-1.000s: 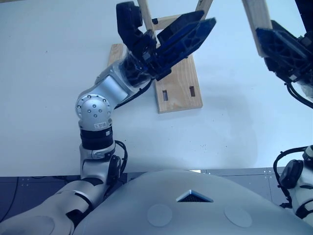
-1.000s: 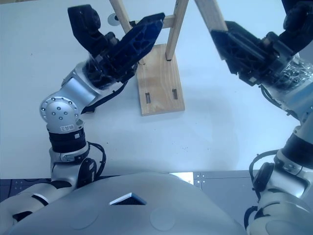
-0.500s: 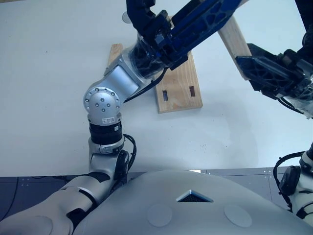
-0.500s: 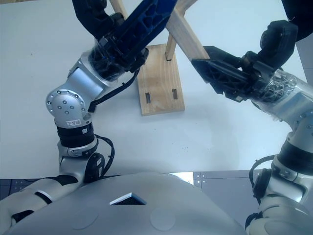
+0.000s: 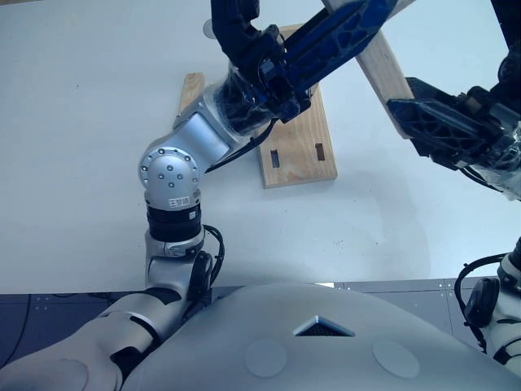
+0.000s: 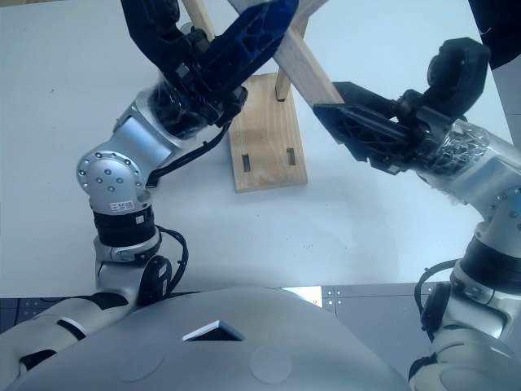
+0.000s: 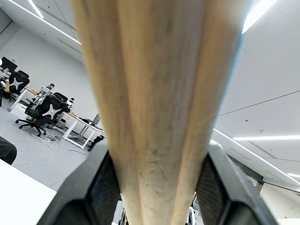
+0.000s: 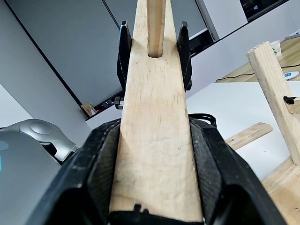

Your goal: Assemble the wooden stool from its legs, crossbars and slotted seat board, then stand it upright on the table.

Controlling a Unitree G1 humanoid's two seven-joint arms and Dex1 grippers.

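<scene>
On the white worktop [image 5: 81, 163] the seat board [image 5: 297, 147] lies flat in the upper middle of the head views, with its long side running away from the robot. Two small slots [image 5: 275, 156] are open near its closer end. At the far end of the board a thin leg [image 6: 285, 77] rises out of it, leaning slightly to the right as it runs off the top edge. The left gripper [image 7: 157, 159] is raised over the far part of the board at the top centre. In the left wrist view its two fingers [image 7: 101, 187] press against either side of a thicker slanting leg [image 7: 159, 93]. The right gripper [image 8: 153, 65] sits at the right of the frame, above the worktop and to the right of the board. It is clamped on the same slanting leg [image 6: 305, 61]. This leg runs up and to the left, crosses in front of the thin leg and passes between the fingers of the left gripper. In the right wrist view a narrower crossbar [image 8: 156, 28] is seated in a slot of the slanting leg, beyond the fingertips. A loose stick [image 5: 191, 88] lies flat on the worktop to the left of the board, partly hidden behind the left arm.
</scene>
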